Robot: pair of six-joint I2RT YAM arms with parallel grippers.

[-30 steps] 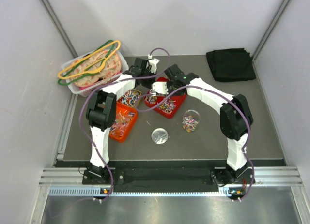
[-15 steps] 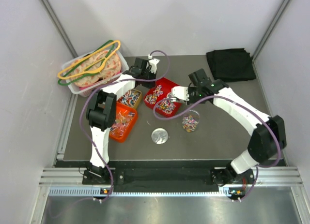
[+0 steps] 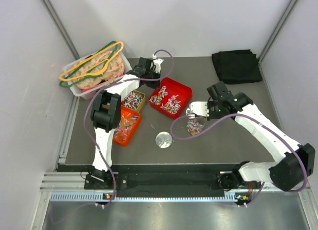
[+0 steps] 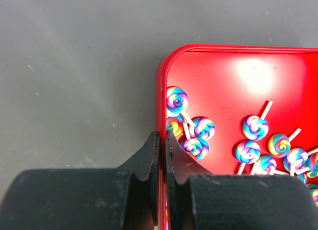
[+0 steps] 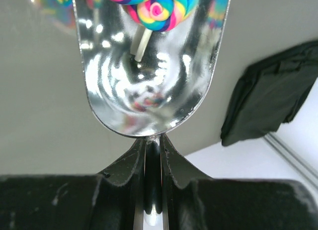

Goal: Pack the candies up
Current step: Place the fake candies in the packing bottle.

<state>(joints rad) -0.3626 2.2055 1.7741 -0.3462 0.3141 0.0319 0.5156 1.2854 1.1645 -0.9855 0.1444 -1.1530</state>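
Candies point(image 5: 155, 7) sit in the scoop point(image 5: 149, 91).
Right tool point(image 5: 153, 146) pinches the scoop handle beside the red tray point(image 3: 183, 87); left tool point(image 4: 160, 140) clamps the tray's rim.

Overhead from behind; wrists close-up; red tray point(image 3: 182, 88) shared with left wrist

The right arm point(image 3: 263, 130) has swung away from the square red plastic tray point(image 3: 182, 88), where its right gripper point(image 3: 204, 109) was dipped a second ago. It now stretches out to the right, and its elbow has moved down toward the near right side of the table. The shiny metal scoop point(image 3: 194, 111) clamped between its fingers has travelled from the tray across the dark mat point(image 3: 149, 150) and now hangs just above the small clear round container point(image 3: 195, 126). The tray was partly hidden under the arm before. It now lies fully in sight, with its multicoloured candies point(image 3: 169, 103) uncovered.
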